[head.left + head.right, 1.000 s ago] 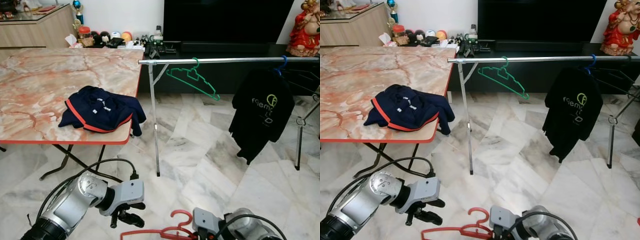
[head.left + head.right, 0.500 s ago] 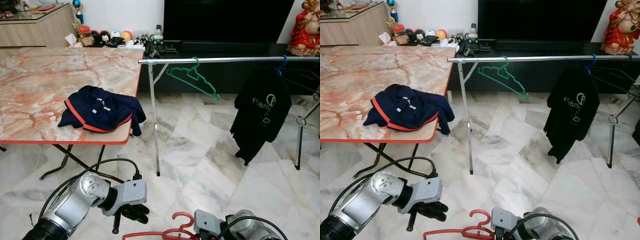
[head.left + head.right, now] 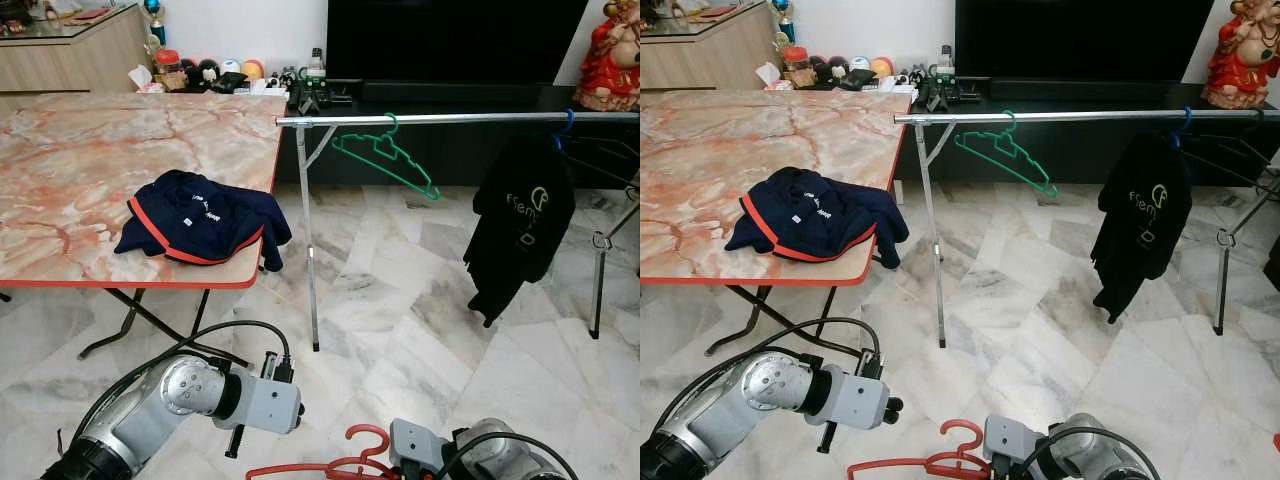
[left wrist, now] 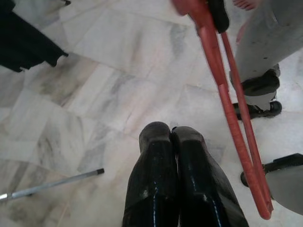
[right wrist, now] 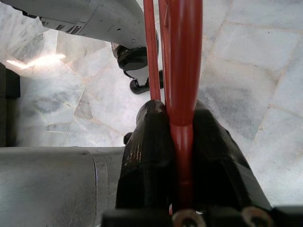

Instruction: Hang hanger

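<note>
Right wrist view: red hanger [image 5: 182, 71] pinched between the right gripper [image 5: 182, 142] fingers, held low at the bottom of the head view, hook up. Left gripper [image 4: 171, 142] fingers pressed together, empty, just beside the hanger. Step looks like carry phase, hanging not yet done. Next: lift and approach rail [image 3: 440, 119], hook into the gap between green hanger [image 3: 385, 158] and black shirt [image 3: 522, 225].

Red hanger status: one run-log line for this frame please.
right gripper: shut on red hanger, held low | left gripper: shut, empty, beside hanger | rail: green hanger, black shirt hung
</note>
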Controlling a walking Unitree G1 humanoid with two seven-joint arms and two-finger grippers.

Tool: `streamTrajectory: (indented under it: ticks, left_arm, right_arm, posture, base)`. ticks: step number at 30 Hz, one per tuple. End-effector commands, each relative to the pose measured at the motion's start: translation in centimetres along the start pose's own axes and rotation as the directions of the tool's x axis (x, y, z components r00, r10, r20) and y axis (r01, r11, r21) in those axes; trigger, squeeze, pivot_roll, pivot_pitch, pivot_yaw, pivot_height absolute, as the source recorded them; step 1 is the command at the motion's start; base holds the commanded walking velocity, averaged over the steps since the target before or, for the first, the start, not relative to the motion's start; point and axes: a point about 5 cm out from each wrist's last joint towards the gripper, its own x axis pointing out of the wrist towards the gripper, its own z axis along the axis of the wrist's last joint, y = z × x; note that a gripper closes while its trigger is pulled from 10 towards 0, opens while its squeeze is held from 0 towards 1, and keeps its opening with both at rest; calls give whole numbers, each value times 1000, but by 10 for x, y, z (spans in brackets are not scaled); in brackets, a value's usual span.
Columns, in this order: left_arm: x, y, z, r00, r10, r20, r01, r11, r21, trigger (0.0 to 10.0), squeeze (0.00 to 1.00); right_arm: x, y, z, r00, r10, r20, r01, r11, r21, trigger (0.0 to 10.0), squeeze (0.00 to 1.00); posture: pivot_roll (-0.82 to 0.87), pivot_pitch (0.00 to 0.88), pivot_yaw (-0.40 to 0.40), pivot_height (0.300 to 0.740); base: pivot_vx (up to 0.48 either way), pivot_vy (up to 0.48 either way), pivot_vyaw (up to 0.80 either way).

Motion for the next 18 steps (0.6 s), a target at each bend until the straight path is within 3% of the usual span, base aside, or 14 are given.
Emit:
streamTrajectory:
  ticks: [1,10,13,18]
  left_arm:
    - [-1,-6,-2,999,-46,-23,47,999,25,0,0]
    - [-1,-10,-7,996,-64,-60,70,992,104,0,0]
    - [0,-7,-7,999,-25,-47,33,983,182,0,0]
    - [2,0,-2,999,41,5,-41,968,247,0,0]
  right_arm:
    - [-4,-3,1,1000,-9,1,9,1000,-7,0,0]
    - [-4,-4,1,1000,-14,-2,14,1000,-8,0,0]
    - [-4,-3,0,1000,-16,-8,16,1000,-6,0,0]
    - [-4,-3,-2,1000,-21,-16,21,1000,-4,0,0]
  posture:
    - [73,55,-43,740]
    - [73,52,-44,740]
    - [73,51,-45,740]
    - [72,51,-46,740]
  base:
    - [0,0,0]
    - [0,0,0]
    - [0,0,0]
    - [0,0,0]
